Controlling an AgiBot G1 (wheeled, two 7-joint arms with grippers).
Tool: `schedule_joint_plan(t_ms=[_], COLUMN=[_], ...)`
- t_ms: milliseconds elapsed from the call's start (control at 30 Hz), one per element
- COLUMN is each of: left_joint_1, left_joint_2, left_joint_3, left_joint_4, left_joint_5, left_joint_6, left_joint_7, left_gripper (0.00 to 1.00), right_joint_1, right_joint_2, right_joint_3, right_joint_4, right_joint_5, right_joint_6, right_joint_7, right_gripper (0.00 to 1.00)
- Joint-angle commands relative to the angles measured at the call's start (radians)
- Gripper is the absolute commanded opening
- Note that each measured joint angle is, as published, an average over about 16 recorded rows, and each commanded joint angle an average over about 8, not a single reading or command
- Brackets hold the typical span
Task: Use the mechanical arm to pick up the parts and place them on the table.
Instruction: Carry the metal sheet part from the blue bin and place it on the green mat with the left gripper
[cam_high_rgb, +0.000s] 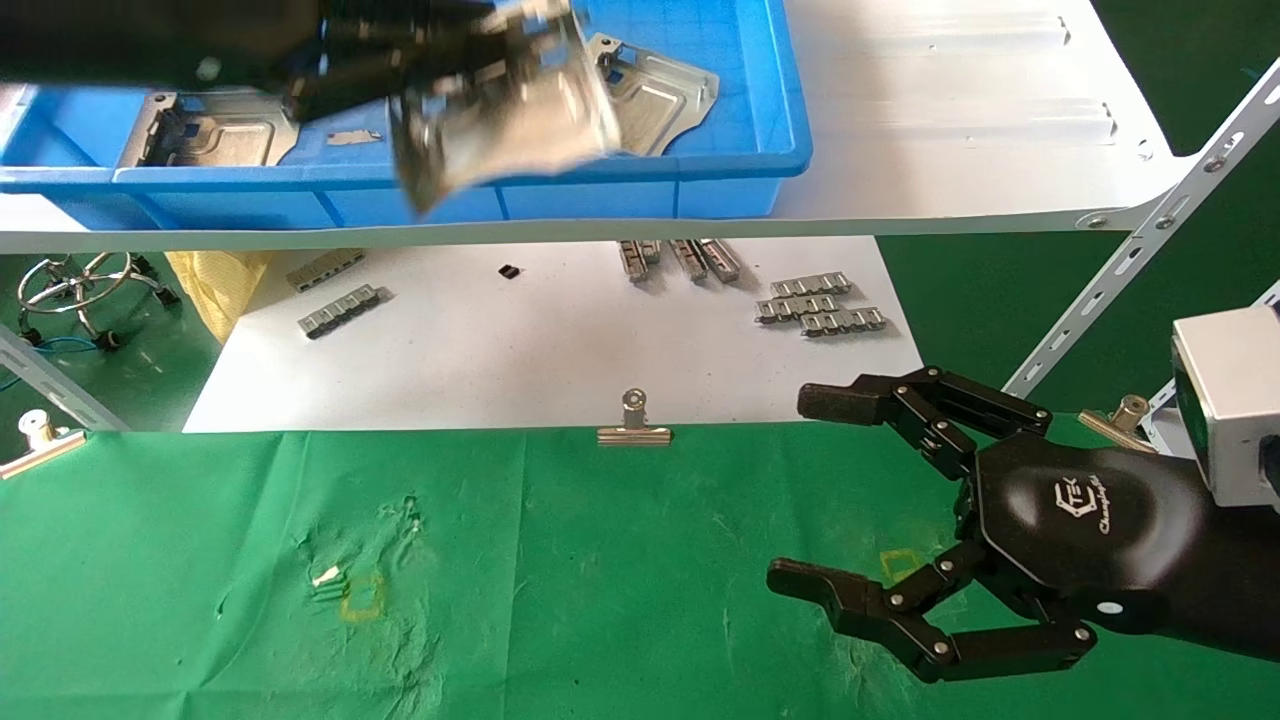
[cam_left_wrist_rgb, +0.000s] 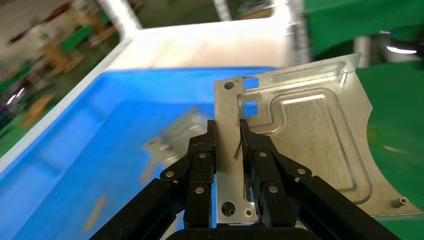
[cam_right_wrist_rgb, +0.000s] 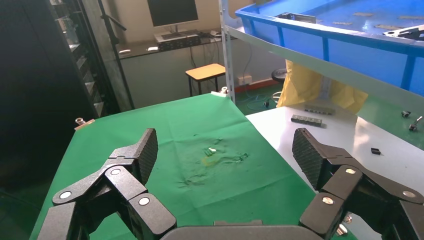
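Green cloth covers the table, with a white shelf board above its far side carrying a blue bin. I have the left hand above the bin, its fingers pinched on one upturned edge of a silver part, which hangs lifted and tilted clear of the bin floor. Two more parts lie in the bin. I judge this the carry step: next I must bring the held part out over the bin's near wall and down to the green cloth, keeping the pinch firm. The right hand hovers over the table's near right, fingers spread wide, holding nothing. Motion smears the left hand in the head view, so its thumb contact is unclear.
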Motion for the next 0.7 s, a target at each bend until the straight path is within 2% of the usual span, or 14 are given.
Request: schedule_joint_plan(t_ms=[33, 167, 300, 400, 533, 700], left_joint_1=[0.007, 0.109, 0.247, 0.332, 0.402, 0.474], left_joint_2=[-0.017, -0.099, -0.222, -0.300, -0.343, -0.352], left_joint_3=[-0.005, 0.031, 0.093, 0.150, 0.217, 0.247], left_joint_4=[-0.012, -0.195, -0.415, -0.517, -0.526, -0.418], left_joint_5=[-0.008, -0.126, -0.284, -0.337, -0.312, -0.312], left_joint_6=[0.065, 0.072, 0.066, 0.055, 0.044, 0.030], left_joint_7=[0.036, 0.073, 0.113, 0.181, 0.334, 0.535], left_gripper=[0.00, 0.00, 0.00, 0.00, 0.00, 0.00], right_joint_1=[0.000, 0.000, 0.000, 0.000, 0.000, 0.000], right_joint_2=[0.000, 0.000, 0.000, 0.000, 0.000, 0.000], right_joint_3=[0.000, 0.000, 0.000, 0.000, 0.000, 0.000], right_joint_4=[0.000, 0.000, 0.000, 0.000, 0.000, 0.000], right_joint_5=[0.000, 0.000, 0.000, 0.000, 0.000, 0.000], right_joint_6=[0.000, 0.000, 0.000, 0.000, 0.000, 0.000], right_joint_7=[0.000, 0.000, 0.000, 0.000, 0.000, 0.000], right_gripper=[1.00, 1.00, 1.00, 1.00, 1.00, 1.00])
